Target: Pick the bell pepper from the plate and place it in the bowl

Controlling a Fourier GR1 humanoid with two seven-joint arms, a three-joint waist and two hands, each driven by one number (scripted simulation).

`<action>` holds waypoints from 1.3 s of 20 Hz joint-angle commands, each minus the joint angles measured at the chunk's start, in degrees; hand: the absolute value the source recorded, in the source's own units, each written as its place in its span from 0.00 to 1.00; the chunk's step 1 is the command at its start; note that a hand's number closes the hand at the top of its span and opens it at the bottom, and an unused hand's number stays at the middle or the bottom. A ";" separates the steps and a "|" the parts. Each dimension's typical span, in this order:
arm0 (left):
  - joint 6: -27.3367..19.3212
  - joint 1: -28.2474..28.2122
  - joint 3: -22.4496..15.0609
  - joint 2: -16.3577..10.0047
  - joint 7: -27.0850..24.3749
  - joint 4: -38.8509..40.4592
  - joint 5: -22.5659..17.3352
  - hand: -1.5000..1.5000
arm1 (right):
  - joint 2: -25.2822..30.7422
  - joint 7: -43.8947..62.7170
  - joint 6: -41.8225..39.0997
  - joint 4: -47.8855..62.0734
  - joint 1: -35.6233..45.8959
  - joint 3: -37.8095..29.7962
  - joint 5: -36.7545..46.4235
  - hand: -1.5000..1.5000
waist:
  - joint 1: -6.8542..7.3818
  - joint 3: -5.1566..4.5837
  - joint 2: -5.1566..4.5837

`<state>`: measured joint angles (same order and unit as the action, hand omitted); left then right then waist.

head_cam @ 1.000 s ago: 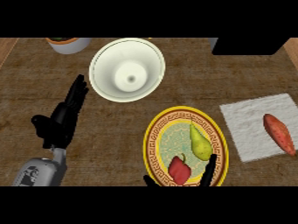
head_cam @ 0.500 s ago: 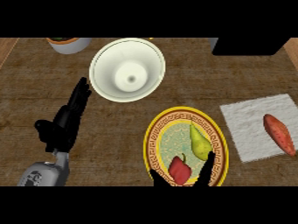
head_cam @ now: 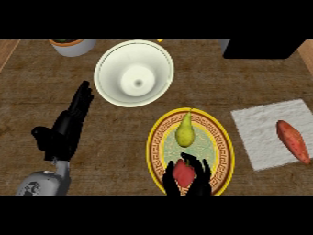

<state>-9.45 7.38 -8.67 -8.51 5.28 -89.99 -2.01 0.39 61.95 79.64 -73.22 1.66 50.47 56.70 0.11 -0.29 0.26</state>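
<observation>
Bell pepper [head_cam: 183, 171] on plate [head_cam: 224, 146], right hand [head_cam: 199, 184] fingers [head_cam: 168, 177] curled round it

Bell pepper [head_cam: 183, 170]: we see only its top (right hand [head_cam: 201, 179] curls round the rest). Pot [head_cam: 72, 46], dark box [head_cam: 260, 48]: cut off at the far edge of the counter [head_cam: 23, 105].

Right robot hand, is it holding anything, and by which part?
The right robot hand clasps the red bell pepper by its two sides, on the plate. The left robot hand holds nothing.
</observation>
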 commanded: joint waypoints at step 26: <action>3.66 5.00 -0.69 1.25 -0.50 4.81 -0.15 0.50 | -0.35 4.68 -22.25 -3.76 70.91 18.71 -26.72 1.00 | 5.84 0.08 -0.31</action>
<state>-5.77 14.61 -8.54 -8.46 5.10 -85.88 -2.04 0.95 64.30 61.21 -77.84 63.51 73.01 32.25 6.53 -0.14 -0.49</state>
